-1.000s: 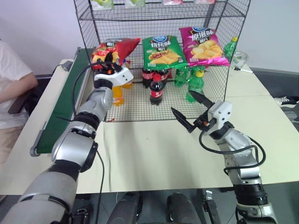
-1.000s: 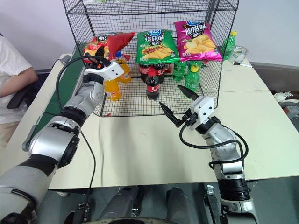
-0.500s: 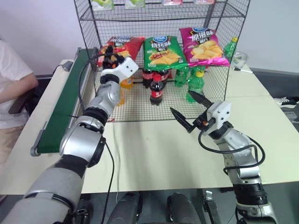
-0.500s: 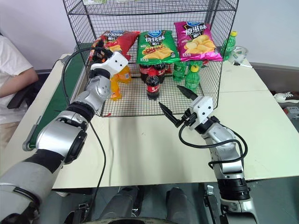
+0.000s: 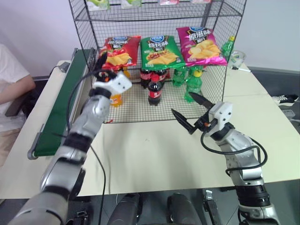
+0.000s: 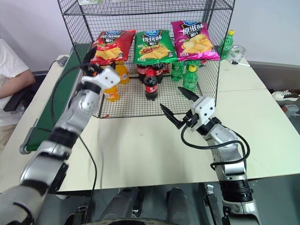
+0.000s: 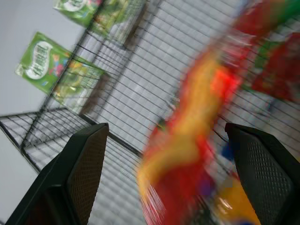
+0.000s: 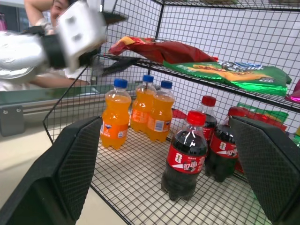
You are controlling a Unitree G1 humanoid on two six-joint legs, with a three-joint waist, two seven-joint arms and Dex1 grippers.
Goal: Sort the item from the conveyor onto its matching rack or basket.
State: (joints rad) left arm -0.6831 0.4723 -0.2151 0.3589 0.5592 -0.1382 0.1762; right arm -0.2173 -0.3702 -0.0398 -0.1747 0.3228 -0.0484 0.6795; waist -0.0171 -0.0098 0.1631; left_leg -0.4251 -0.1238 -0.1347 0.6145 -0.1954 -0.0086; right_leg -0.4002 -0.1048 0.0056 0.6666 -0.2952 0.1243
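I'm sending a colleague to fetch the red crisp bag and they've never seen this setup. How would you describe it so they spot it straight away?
Find the tall black wire rack at the table's far edge. On its shelf above the drink bottles lie three crisp bags in a row. The red crisp bag is the one nearest the conveyor, beside the green bag, with the pink bag farthest away.

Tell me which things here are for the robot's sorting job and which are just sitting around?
For the job:
- shiny red crisp bag
- tall black wire-grid rack
- long dark green conveyor belt
- left gripper

Just sitting around:
- green crisp bag
- pink crisp bag
- orange, cola and green bottles
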